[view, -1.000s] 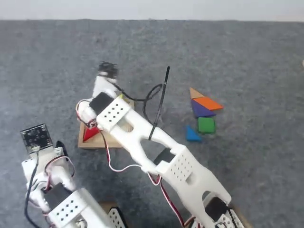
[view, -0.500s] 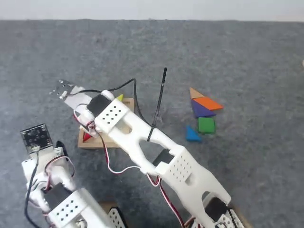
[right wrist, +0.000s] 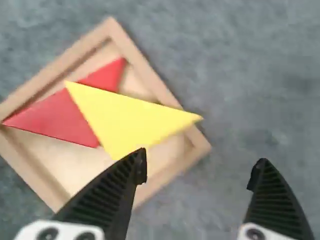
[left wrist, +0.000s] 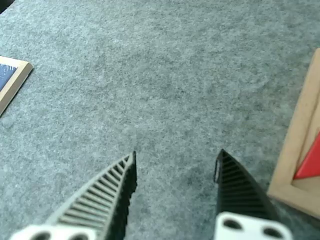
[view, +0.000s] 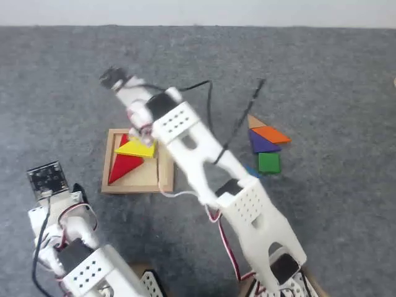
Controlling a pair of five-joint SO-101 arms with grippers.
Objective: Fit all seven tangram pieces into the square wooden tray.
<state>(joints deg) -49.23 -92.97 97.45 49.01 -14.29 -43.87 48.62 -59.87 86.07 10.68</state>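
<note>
The right jaws stand spread wide with nothing between them, poised above the far edge of the wooden tray (view: 133, 188). The left jaws are also parted and empty, low over the bare counter (view: 309, 74) at the tray's near-left side.

2 pieces are in the tray. A red triangle (right wrist: 55, 117) lies flat on the tray floor, and a yellow triangle (right wrist: 127, 122) lies across it, with 1 sharp tip reaching out over the rim. We judge that the yellow piece has been dropped in but not seated, because it rides on the red one rather than beside it. The step in hand is therefore settling piece 2 of 7.

The next move calls for a gentle nudge or a fresh grip, to slide the yellow triangle off the red one and bring its tip inside the walls. It should do this without shoving the light tray.

The other 5 pieces wait well to the right, clustered close together:
- a tan triangle (view: 253, 120)
- an orange piece (view: 271, 133)
- a purple piece (view: 261, 143)
- a green square (view: 268, 162)
- a blue triangle (view: 250, 168), partly behind the right arm (view: 247, 210)

All are thin, flat and brightly coloured.
</note>
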